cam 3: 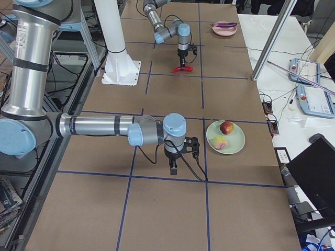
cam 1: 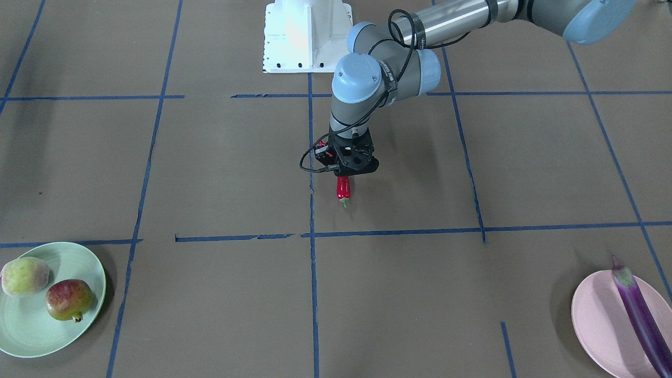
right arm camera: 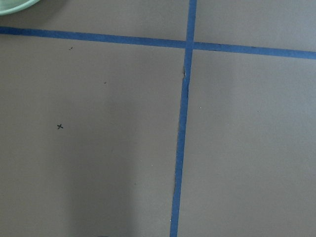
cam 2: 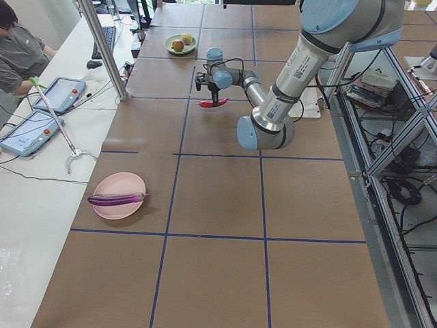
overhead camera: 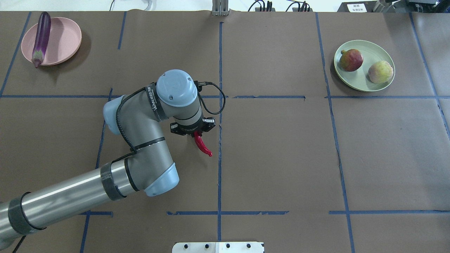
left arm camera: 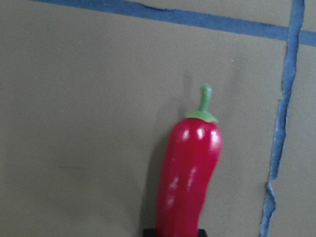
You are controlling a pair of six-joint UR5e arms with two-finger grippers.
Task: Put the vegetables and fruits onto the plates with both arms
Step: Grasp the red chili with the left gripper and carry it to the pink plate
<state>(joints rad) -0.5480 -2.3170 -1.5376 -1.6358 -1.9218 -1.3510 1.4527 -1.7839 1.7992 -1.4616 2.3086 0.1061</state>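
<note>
My left gripper (cam 1: 350, 167) is shut on the red chili (cam 1: 343, 189) near the table's middle and holds it just above the paper. The chili also shows in the overhead view (overhead camera: 203, 145) and the left wrist view (left arm camera: 189, 173), green stem pointing away. The purple eggplant (overhead camera: 41, 38) lies across the pink plate (overhead camera: 65, 38) at the far left. The peach (overhead camera: 380, 71) and the pomegranate (overhead camera: 351, 60) sit on the green plate (overhead camera: 362, 82) at the far right. My right gripper (cam 3: 175, 166) hangs over bare table beside the green plate (cam 3: 234, 139); I cannot tell whether it is open or shut.
The white robot base (cam 1: 307, 37) stands at the table's near edge. Blue tape lines (overhead camera: 219, 116) cross the brown paper. A side bench with tablets (cam 2: 31, 130), a metal pole (cam 2: 102, 48) and a seated person (cam 2: 17, 55) lie beyond the far edge.
</note>
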